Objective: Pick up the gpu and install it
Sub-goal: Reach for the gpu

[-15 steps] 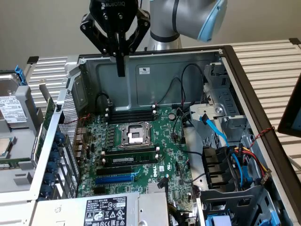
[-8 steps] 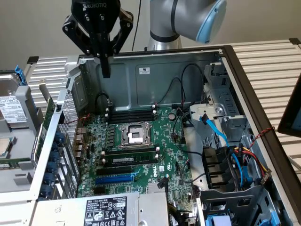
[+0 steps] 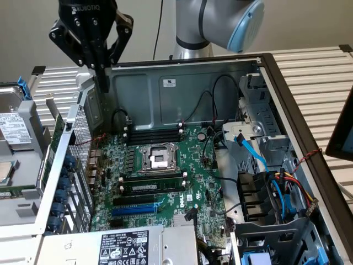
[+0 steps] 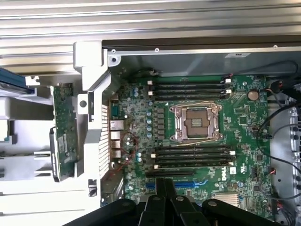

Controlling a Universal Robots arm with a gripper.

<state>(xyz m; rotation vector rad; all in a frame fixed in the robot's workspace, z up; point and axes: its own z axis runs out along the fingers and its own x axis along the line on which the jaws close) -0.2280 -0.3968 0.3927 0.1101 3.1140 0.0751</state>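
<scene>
The arm's fingers (image 3: pixel 103 77) are hanging above the computer case (image 3: pixel 182 83), over its corner by the perforated rear panel (image 3: pixel 83 143). In the wrist view the fingers (image 4: pixel 161 188) are pressing together with nothing between them. The gpu (image 4: pixel 62 117) is sitting just outside the computer case, on edge alongside the rear panel, its black rounded shroud facing away from the case; in the exterior view it is showing as a narrow green strip (image 3: pixel 53 143) beside that panel. Inside the case the motherboard (image 3: pixel 193 160) is lying flat with its CPU socket (image 3: pixel 160 157) uncovered and the blue slot (image 3: pixel 135 210) unoccupied. The case is resting open on the slatted counter (image 3: pixel 325 72)
</scene>
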